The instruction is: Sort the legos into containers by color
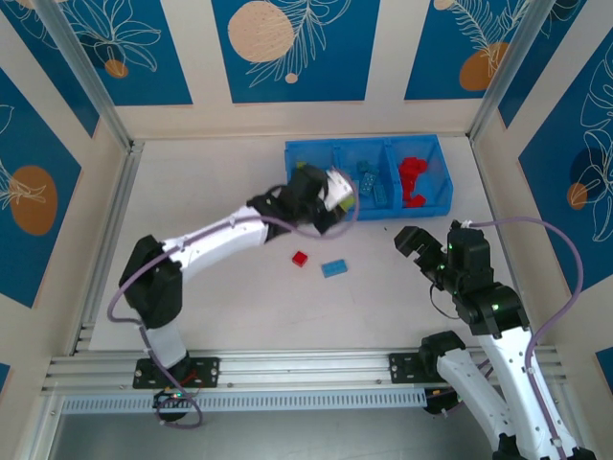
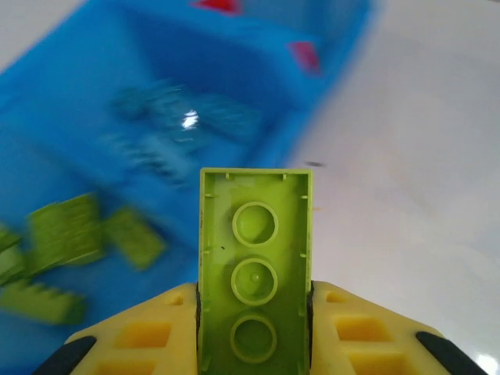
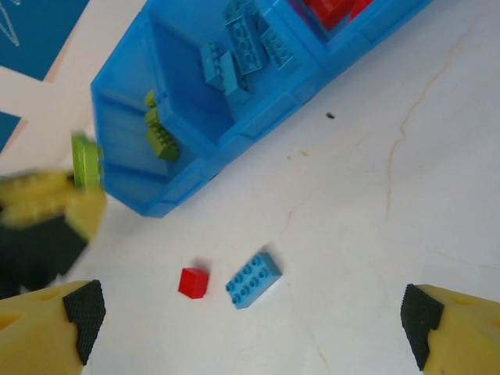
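Clamped tight on green lego (image 2: 255, 250) w/ L gripper (image 2: 254, 328). Carry over bin (image 1: 308, 158) w/ other greens (image 2: 62, 250), then let go from high up. Nothing in wide-open R gripper (image 3: 248, 316).

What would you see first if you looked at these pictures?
A lime green brick, pinched in the left pincer, hangs near the left end of the blue tray. On the table nearer the arms, one red brick and one light blue brick lie loose, side by side.

High rear overhead camera; two close, downward wrist cameras; blue tray (image 1: 421, 211) common to all.
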### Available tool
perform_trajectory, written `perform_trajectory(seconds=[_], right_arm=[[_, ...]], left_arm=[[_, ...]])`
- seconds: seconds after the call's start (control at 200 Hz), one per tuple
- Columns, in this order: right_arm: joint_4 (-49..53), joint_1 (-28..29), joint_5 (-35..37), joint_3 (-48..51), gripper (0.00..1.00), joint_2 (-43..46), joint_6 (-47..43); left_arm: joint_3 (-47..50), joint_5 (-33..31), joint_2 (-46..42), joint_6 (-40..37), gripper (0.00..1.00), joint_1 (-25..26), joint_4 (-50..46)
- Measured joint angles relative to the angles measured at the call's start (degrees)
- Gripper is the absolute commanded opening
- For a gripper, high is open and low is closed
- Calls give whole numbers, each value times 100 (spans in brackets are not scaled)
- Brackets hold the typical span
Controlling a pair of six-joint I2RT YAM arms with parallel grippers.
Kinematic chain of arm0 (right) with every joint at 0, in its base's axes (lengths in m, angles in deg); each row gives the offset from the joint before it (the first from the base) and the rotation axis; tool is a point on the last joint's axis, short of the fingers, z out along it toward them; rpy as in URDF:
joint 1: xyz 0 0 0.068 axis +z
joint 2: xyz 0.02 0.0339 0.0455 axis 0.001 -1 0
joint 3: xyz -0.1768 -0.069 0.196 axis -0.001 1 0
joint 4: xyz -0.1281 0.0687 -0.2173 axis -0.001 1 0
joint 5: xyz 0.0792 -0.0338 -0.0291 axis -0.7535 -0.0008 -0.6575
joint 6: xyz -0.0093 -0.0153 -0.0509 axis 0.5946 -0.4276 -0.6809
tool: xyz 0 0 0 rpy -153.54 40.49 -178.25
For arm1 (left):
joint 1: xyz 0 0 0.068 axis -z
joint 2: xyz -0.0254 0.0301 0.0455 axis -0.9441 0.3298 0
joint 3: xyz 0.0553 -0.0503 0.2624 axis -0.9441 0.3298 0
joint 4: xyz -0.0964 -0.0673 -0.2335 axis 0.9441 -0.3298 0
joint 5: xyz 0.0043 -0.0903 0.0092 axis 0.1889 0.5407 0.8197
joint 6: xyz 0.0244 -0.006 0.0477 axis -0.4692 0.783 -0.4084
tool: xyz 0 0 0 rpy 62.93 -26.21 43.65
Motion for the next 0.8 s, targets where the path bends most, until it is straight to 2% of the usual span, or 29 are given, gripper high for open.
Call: perform_trajectory(seconds=[0.12, 0.205, 0.3, 0.37, 0.475, 0.64, 0.8], right_arm=[[-26, 0, -225, 13, 99, -44, 24], [-20, 0, -308, 13, 99, -72, 31], [-20, 0, -422, 13, 98, -76, 70], [-20, 0, -505, 13, 98, -76, 98], [9, 2, -592, 13, 97, -76, 127], [22, 2, -695, 15, 95, -76, 179], [-50, 11, -798, 133, 96, -168, 164]], left_arm=[[-925, -214, 807, 363, 34, -638, -286], [-2061, -210, 1685, 525, 36, -981, -778], [-3451, -229, 2682, 549, 50, -1209, -1239], [-4339, -275, 3272, 560, 63, -1307, -1565], [-5027, -317, 3689, 557, 66, -1364, -1895], [-4850, -286, 3471, 551, 65, -1364, -1965], [-2356, -63, 1740, 715, 65, -1283, -1263]])
